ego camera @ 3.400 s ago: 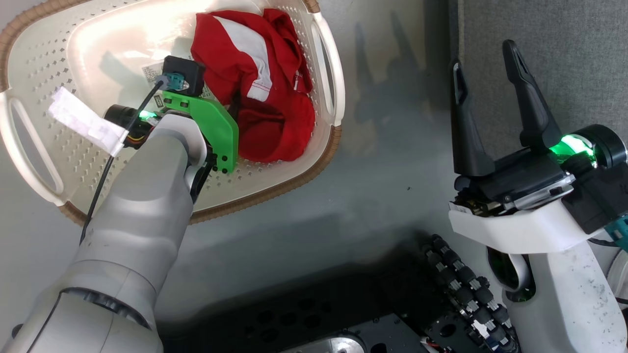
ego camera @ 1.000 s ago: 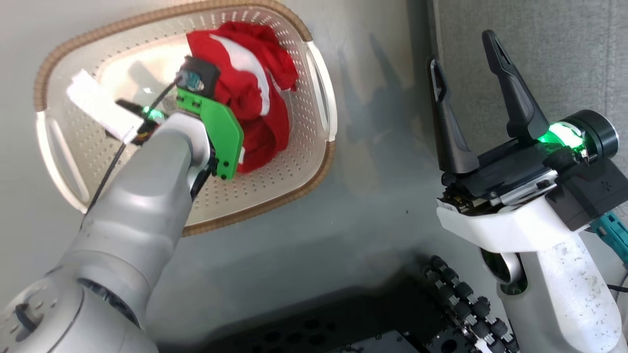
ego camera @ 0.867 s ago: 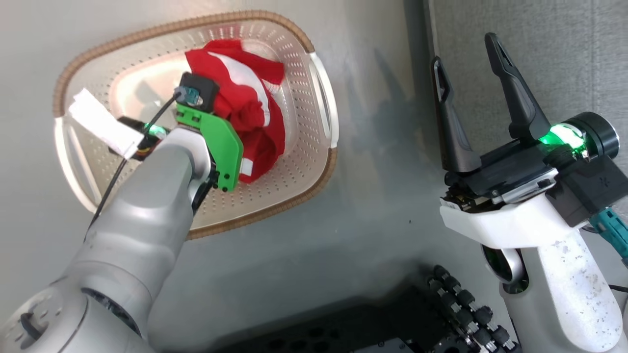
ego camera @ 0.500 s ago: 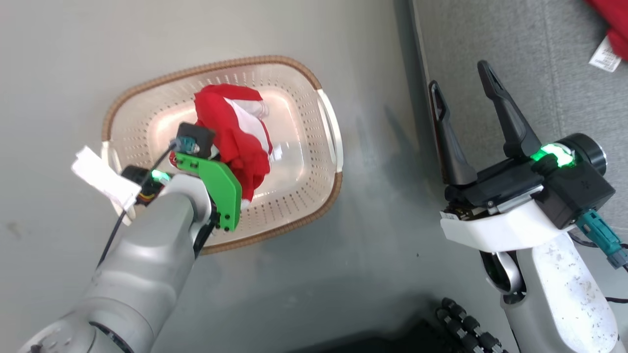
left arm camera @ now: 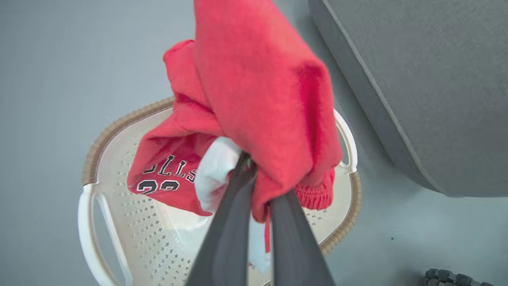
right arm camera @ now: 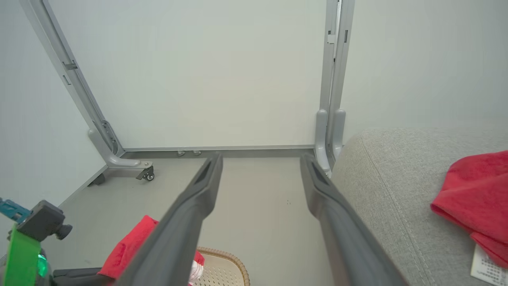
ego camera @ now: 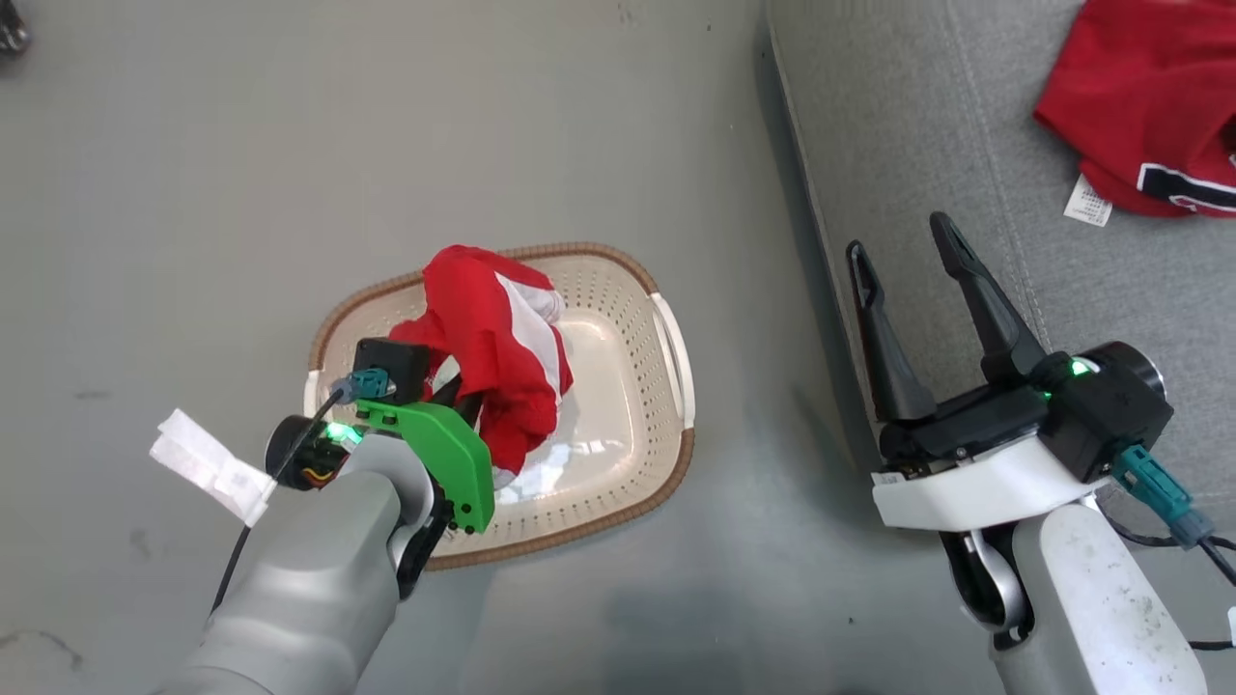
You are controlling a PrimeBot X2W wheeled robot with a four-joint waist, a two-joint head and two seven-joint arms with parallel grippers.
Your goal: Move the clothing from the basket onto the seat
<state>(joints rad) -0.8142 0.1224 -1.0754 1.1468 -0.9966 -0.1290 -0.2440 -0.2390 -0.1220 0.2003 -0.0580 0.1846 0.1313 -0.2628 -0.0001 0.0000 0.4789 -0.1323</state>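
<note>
- left gripper (left arm camera: 254, 169): clamped on red garment (ego camera: 497, 338), hanging over basket (ego camera: 673, 386)
- right gripper (ego camera: 898, 236): spread wide, empty
- second garment (ego camera: 1149, 97): on seat (ego camera: 917, 125), away from its left edge

floor (ego camera: 386, 145): smooth grey, faintly glossy | wall (right arm camera: 206, 71): plain white, behind upright metal post (right arm camera: 332, 71) | slanted brace (right arm camera: 59, 67) with caster (right arm camera: 148, 175): well left of post, right wrist view

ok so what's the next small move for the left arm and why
Probably lift the left end effector higher and forward, clear of the basket: it's shut on a red-and-white garment hanging above the cream perforated plastic basket, with the seat to its right.
</note>
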